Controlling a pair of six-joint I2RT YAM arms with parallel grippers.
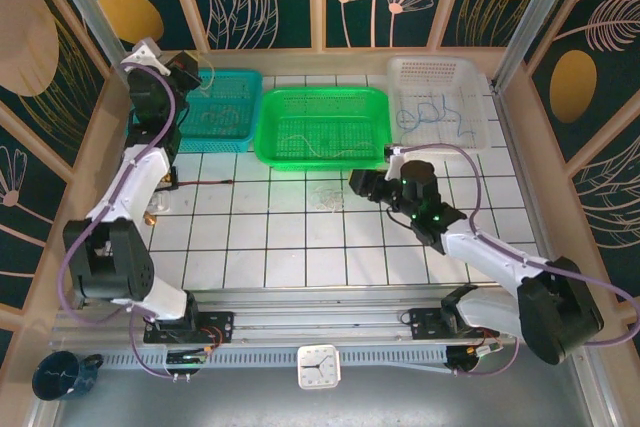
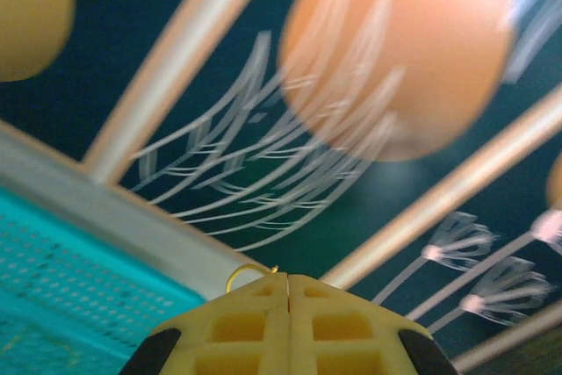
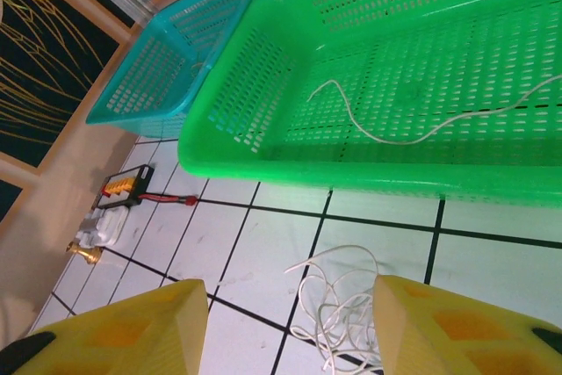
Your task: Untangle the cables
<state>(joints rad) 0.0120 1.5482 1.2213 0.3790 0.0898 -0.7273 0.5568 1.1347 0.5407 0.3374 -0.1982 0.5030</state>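
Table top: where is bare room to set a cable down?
Free: the tiles between the white cable clump and the near rail. Crowded: the back row: teal basket, green basket, clear basket.

The white-tiled table (image 1: 300, 247) carries three perforated baskets in a row along its far edge: a teal basket (image 1: 250, 97) at the left, a green basket (image 1: 320, 159) in the middle and a white basket (image 1: 480, 97) at the right. A clump of pale cables (image 1: 325, 194) lies near the centre, just in front of the green basket. A thin red wire (image 1: 205, 183) lies towards the left edge.

White-and-black arms (image 1: 130, 182) trailing purple cables (image 1: 66, 272), yellow pincer fingers (image 3: 132, 322)
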